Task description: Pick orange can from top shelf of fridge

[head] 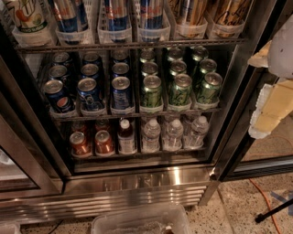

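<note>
The fridge (137, 185) stands open in front of me, with a stainless-steel base and wire racks. The top shelf (128, 45) is a thin wire rack with clear trays of tall slim cans. Only the lower parts of the cans show. The orange can (188, 13), copper-orange with gold-brown stripes, stands in a tray at the right of this shelf. A second similar can (229, 13) is to its right. My gripper (271, 103), white and cream-yellow, hangs at the far right, outside the fridge, below and right of the orange cans. It holds nothing that I can see.
Blue-and-silver tall cans (116, 16) fill the top shelf's second to fourth trays from the left. The middle rack holds blue cans (91, 91) and green cans (178, 87); the lowest holds reddish-copper cans (89, 142) and water bottles (174, 135). A dark frame post (238, 114) stands beside my gripper. A clear bin (142, 221) and an orange cable (263, 201) lie on the floor.
</note>
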Available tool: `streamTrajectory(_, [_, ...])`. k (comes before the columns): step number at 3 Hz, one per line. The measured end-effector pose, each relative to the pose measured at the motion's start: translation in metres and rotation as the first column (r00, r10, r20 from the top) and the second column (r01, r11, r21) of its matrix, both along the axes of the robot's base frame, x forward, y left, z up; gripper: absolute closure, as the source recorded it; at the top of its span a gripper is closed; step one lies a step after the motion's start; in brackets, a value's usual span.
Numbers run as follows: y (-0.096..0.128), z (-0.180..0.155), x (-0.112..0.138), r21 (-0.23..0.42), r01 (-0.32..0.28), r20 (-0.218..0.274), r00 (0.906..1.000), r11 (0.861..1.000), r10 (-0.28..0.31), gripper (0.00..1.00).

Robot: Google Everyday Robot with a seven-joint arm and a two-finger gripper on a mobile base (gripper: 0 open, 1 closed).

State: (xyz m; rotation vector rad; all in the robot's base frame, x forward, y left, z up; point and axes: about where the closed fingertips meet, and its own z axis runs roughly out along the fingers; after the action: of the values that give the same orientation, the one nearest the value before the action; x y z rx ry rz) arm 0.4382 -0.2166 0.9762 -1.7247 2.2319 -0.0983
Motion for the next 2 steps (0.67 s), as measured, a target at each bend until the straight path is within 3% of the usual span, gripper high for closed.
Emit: streamTrajectory(2, [0.0008,0.0028,0.0004,0.026,0.0,0.01,0.9999,1.0,-0.001,0.0])
